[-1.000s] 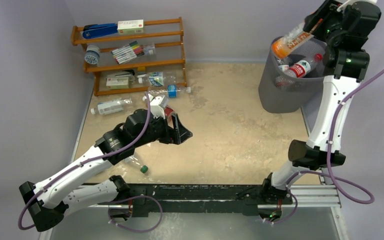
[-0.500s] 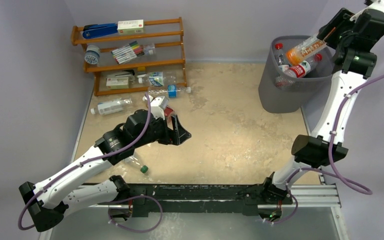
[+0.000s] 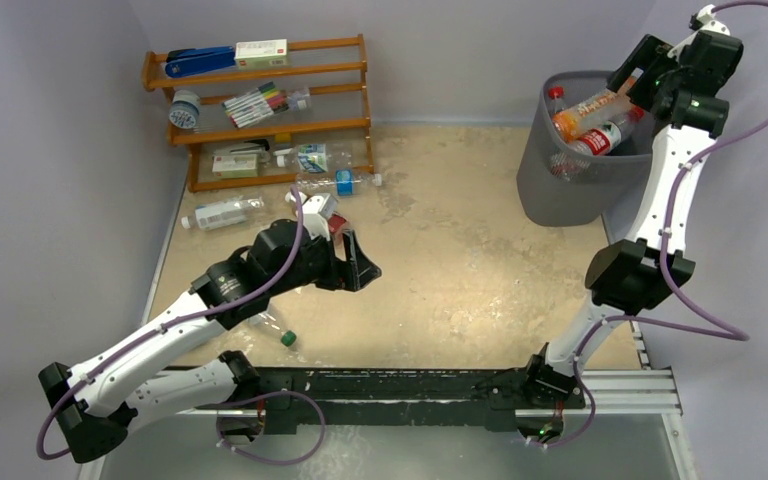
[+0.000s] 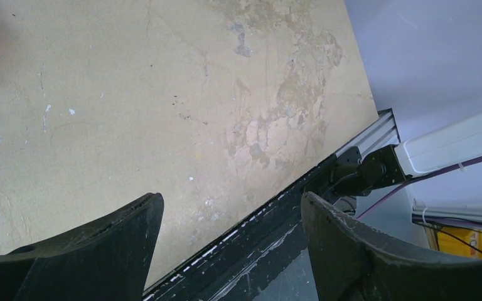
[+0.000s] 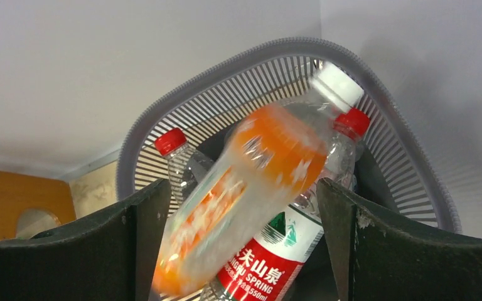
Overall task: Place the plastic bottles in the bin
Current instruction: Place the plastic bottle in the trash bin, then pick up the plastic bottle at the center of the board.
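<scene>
Bin point(image 3: 560, 190) of dark grey mesh stands at the desk's point(image 3: 460, 270) 2 o'clock corner, and the right fingers point(image 3: 632, 80) hang over its 3 o'clock rim, spread wide apart. Between them, in the right wrist view, an orange-labelled bottle point(image 5: 251, 188) with a white cap shows motion-blurred and tilted over the bin's mouth, cap toward 1 o'clock; neither finger visibly presses on it. Just beneath it inside the bin lies a red-labelled bottle point(image 5: 270, 263) with a red cap, and a clear red-capped bottle point(image 5: 179, 160) stands at the 10 o'clock side of the mesh wall. The left fingers point(image 3: 365, 262) hang over bare desk just to the 9 o'clock side of its middle, spread, with nothing between them. The other plastic bottles lie loose toward 10 o'clock: a clear white-capped bottle point(image 3: 222, 212) on its side near the desk's edge, a blue-labelled bottle point(image 3: 345, 182) at the foot of the wooden shelf rack point(image 3: 330, 124), a patterned-label bottle on the rack's lowest shelf, and a further bottle point(image 3: 317, 205) partly hidden behind the left wrist. A green-capped bottle point(image 3: 278, 328) lies at 8 o'clock, half under the left arm. The rack, at 11 o'clock, carries markers point(image 3: 258, 102) and a blue stapler point(image 3: 200, 62).
</scene>
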